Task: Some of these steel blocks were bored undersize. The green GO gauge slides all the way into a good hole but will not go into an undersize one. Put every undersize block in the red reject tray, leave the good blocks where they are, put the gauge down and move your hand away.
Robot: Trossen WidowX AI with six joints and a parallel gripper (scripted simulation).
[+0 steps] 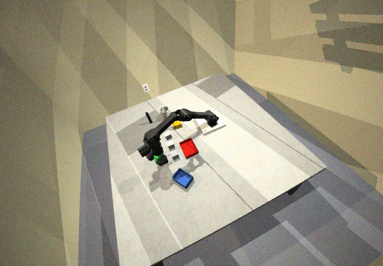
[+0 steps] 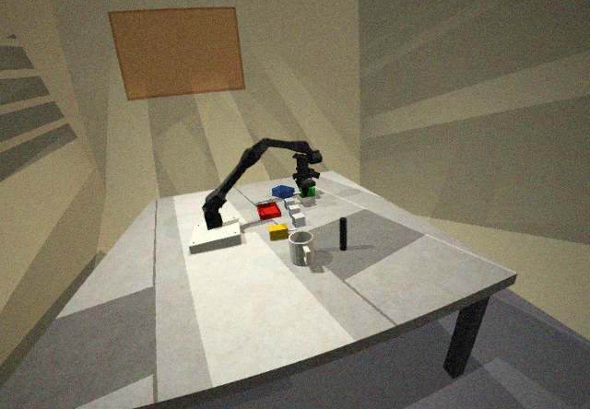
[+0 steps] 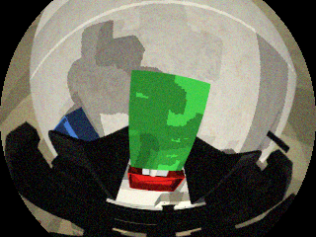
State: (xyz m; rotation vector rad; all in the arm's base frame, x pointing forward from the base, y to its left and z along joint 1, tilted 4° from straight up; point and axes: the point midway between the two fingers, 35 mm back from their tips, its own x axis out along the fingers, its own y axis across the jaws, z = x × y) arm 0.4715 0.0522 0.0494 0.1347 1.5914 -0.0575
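Green fills your wrist view: the gauge point(image 1: 157, 158) point(image 2: 311, 191) point(image 3: 163, 118) is clamped between the fingers of your gripper point(image 1: 158, 159) point(image 2: 306, 192) point(image 3: 158, 129), closed firmly on its broad, flat-sided grip. You have it beyond the row of steel blocks, on the side away from the red tray point(image 1: 187, 147) point(image 2: 268, 210) point(image 3: 155, 184). So your move, as I judge it, is sideways, back toward that tray, and the end block point(image 1: 175, 157) point(image 2: 289, 202) is the nearest to you. Past it come the middle block point(image 1: 171, 147) point(image 2: 293, 209) and the far block point(image 1: 168, 137) point(image 2: 299, 218), the row running toward the yellow brick point(image 1: 177, 124) point(image 2: 277, 232). Your grip looks roughly upright in the exterior view, but you can't make out the gauge's working end, so its long axis stays a guess.

You're looking at pale, squarish blocks with grey faces, too small here to read their bores. The red tray is shallow, smooth and square-cornered; the blue tray point(image 1: 183, 178) point(image 2: 283, 191) point(image 3: 78, 123) sits apart, no use for rejects. All three blocks are outside the red one, so sorting looks unfinished. Line up over a hole before you lower, or you may nudge a block and mistake a bad approach for a tight bore.
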